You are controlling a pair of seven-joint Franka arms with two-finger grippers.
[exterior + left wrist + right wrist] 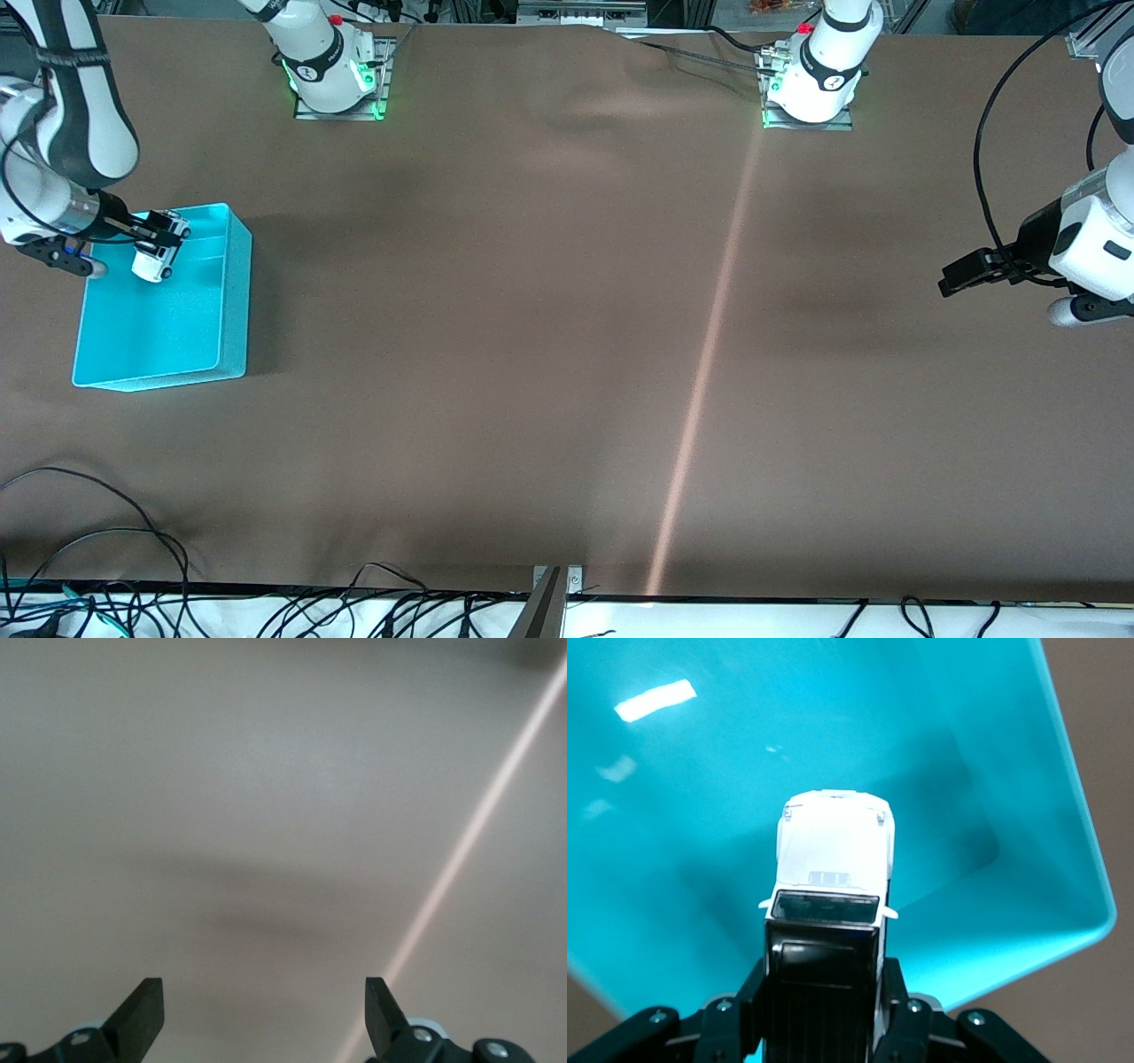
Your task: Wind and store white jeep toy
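White jeep toy (833, 859) held over the turquoise bin (232, 292).
Right gripper (164, 237) clamps the jeep, seemingly clear of the bin floor; left gripper (264, 1014) waits well apart, fingers spread, empty.

1. Glossy white right arm (53, 115) with broad black joint bands, upper left of the frame.
2. White left arm (1094, 235) trailing looped black cables, at the right edge.
3. Black two-finger grippers with small silver screws.
4. Green-lit bases along the top.
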